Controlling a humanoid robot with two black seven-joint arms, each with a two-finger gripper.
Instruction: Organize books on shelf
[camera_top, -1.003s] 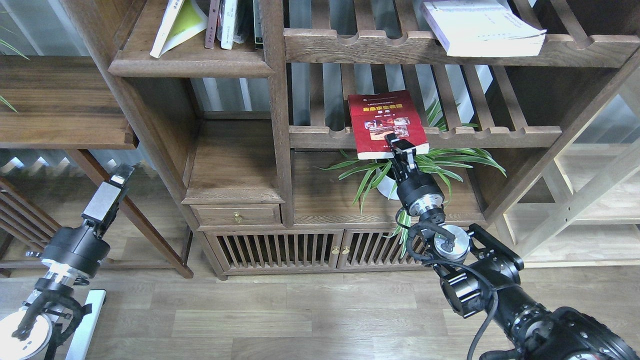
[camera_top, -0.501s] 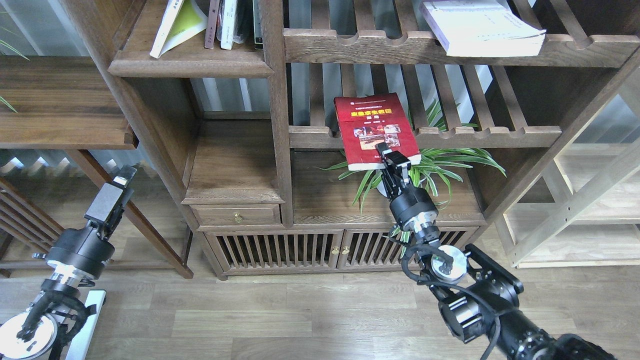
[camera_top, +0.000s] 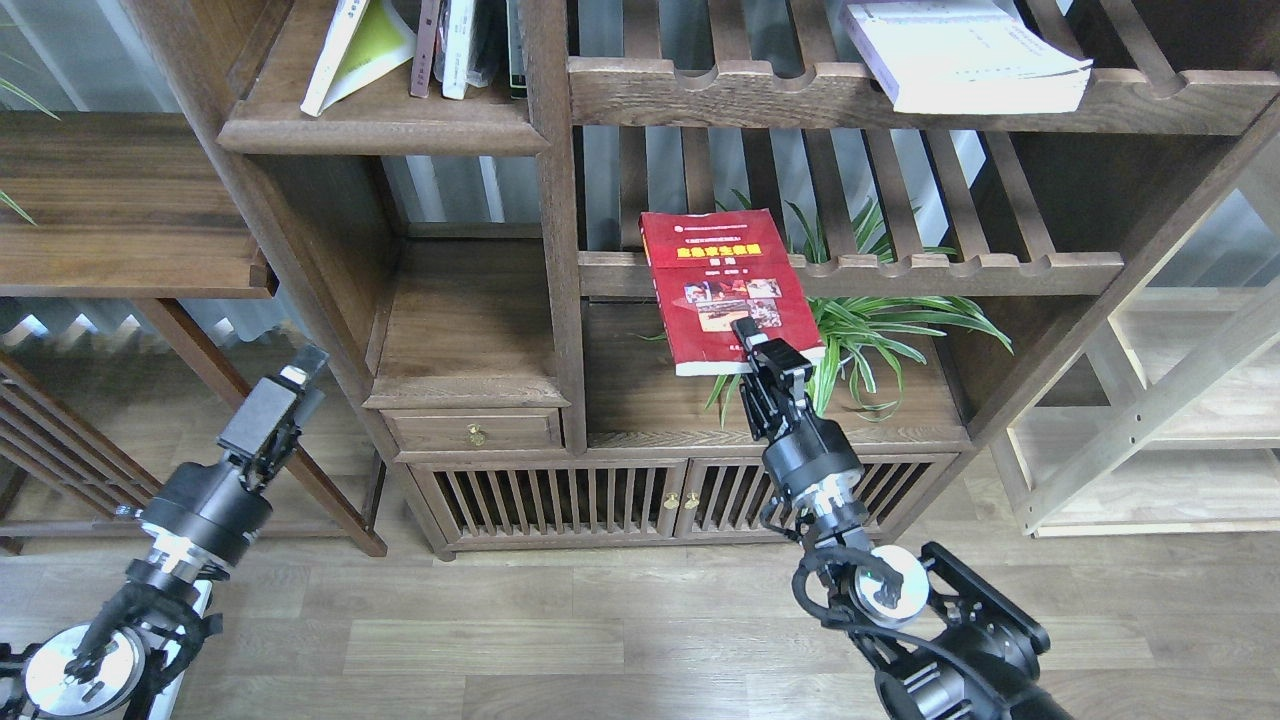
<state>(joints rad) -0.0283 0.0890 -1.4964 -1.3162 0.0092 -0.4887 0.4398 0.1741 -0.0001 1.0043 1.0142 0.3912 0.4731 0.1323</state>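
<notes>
My right gripper (camera_top: 762, 350) is shut on the near edge of the dark red book (camera_top: 722, 285) with the yellow title, holding it tilted, out in front of the slatted shelf (camera_top: 960, 272). The pale lavender-white book (camera_top: 965, 55) lies flat on the upper slatted shelf at top right. The yellow-green book (camera_top: 362, 45) leans on the solid dark-brown shelf (camera_top: 380, 125) at top left, beside several thin upright books (camera_top: 465, 45). My left gripper (camera_top: 285, 390) hangs low at the left, away from the books, with nothing in it; its fingers cannot be told apart.
A potted spider plant (camera_top: 860, 320) stands on the lower shelf behind the red book. Below it is a cabinet with slatted doors (camera_top: 600, 495) and a small drawer (camera_top: 475, 432). A dark side table (camera_top: 120, 210) is at the left, a pale wood rack (camera_top: 1160, 400) at the right.
My right gripper has drawn the red book off the slatted shelf, slightly up and to the left, towards me. My left arm has shifted right and slightly down.
</notes>
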